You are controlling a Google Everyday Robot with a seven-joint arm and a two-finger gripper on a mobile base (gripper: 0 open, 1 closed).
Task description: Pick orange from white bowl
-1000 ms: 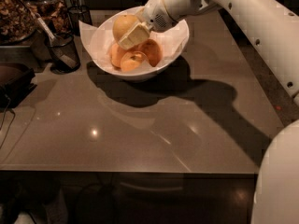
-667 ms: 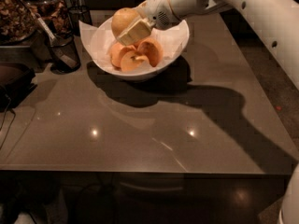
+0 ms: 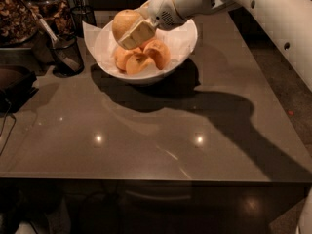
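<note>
Fruit numbers 4 in all: 1 orange (image 3: 123, 22), large, pale yellow and dull-skinned, and 3 smaller fruits (image 3: 140, 62) of a deeper orange that lie packed together low in the 1 white bowl (image 3: 189, 42). The bowl is glossy and wide, and a corner of its paper liner rises to a point on the far left side. It stands on the surface (image 3: 146, 145) near the far edge, left of the middle.

The orange sits above the 3 smaller fruits, over the bowl's far left part, held by the claw (image 3: 130, 32). The claw is clamped on it, with 1 pale flat finger (image 3: 138, 33) pressed across the near side of the fruit and the other hidden behind it. The smooth white arm (image 3: 253, 9) comes in from the far right corner and throws a broad shadow (image 3: 229, 116) across the dark, shiny surface.

At the far left corner stands 1 dark mesh cup (image 3: 66, 52) just beside the bowl, with a container (image 3: 14, 13) of brown dried pieces behind it. By the left edge lies a dark tray (image 3: 12, 82).
</note>
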